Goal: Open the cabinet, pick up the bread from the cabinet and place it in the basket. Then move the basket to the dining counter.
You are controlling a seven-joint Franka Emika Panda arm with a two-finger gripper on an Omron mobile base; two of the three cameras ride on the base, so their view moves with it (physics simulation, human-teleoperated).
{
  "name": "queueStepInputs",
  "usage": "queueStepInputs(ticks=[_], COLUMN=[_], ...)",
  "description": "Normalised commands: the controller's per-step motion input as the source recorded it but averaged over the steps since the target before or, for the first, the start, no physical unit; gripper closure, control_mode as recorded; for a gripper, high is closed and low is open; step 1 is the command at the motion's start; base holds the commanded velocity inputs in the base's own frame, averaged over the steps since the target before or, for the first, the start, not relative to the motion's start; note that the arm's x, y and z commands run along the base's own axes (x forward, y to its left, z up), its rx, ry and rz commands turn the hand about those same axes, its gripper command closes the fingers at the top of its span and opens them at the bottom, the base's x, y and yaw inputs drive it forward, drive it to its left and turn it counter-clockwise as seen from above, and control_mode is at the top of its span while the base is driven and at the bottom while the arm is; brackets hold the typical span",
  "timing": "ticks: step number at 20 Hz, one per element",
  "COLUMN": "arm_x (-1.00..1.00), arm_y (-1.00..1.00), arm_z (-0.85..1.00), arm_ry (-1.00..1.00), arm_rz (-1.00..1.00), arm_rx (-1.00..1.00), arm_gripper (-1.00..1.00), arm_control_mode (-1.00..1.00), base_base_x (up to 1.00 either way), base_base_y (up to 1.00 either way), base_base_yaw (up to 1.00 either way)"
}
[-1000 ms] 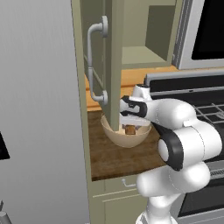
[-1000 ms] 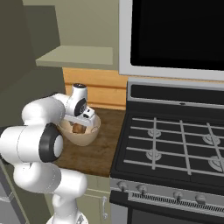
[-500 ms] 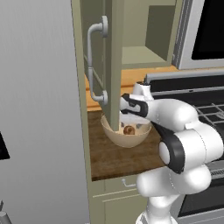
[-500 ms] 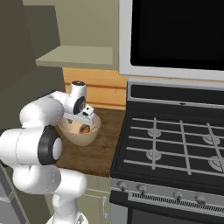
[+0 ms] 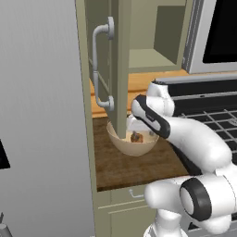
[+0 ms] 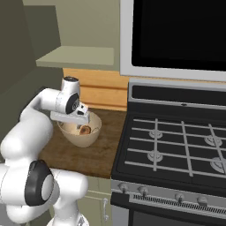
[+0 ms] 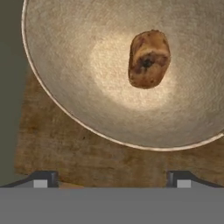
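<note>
The bread [image 7: 148, 59], a small brown roll, lies loose inside the round beige basket [image 7: 78, 87], right of its middle. The basket [image 5: 132, 147] stands on the short wood worktop, just below the open door [image 5: 121, 69] of the cabinet with its silver bar handle [image 5: 96, 69]. My gripper [image 7: 111, 178] hangs open just above the basket's near rim, fingertips [image 7: 41, 179] wide apart with nothing between them. From the right side, the gripper [image 6: 73, 118] sits over the basket [image 6: 79, 137] with the bread [image 6: 84, 129] beneath it. The dining counter is out of view.
A gas stove [image 6: 176, 145] with black grates adjoins the worktop [image 5: 120, 169] on the right, under a microwave [image 6: 176, 35]. The open cabinet door juts out over the basket's left side. A tall grey panel [image 5: 41, 115] walls off the left. A drawer [image 5: 125, 196] sits below.
The jaws have opened wide and let go of the bread, which has dropped from between them into the basket. The arm has clearly moved.
</note>
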Motion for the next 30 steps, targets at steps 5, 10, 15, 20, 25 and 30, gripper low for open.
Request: queueStepInputs(ticks=[5, 10, 15, 20, 25, 30], arm_x=[-0.08, 0.35, 0.45, 0.53, 0.45, 0.13], arm_y=[0.2, 0.11, 0.26, 0.32, -0.08, -0.16], arm_z=[-0.14, 0.0, -0.17, -0.33, -0.39, -0.41], arm_ry=[-0.15, -0.05, 0.0, 0.0, 0.0, 0.0], arm_rz=[0.37, 0.38, 0.35, 0.28, 0.24, 0.2], arm_rx=[-0.03, -0.09, -0.17, -0.15, -0.08, -0.08], arm_gripper=[-1.0, -1.0, -1.0, -1.0, -1.0, -1.0], arm_control_mode=[-1.0, -1.0, -1.0, -1.0, -1.0, -1.0], base_base_x=[0.0, 0.0, 0.0, 0.0, 0.0, 0.0], base_base_y=[0.0, 0.0, 0.0, 0.0, 0.0, 0.0], base_base_yaw=[0.0, 0.0, 0.0, 0.0, 0.0, 0.0])
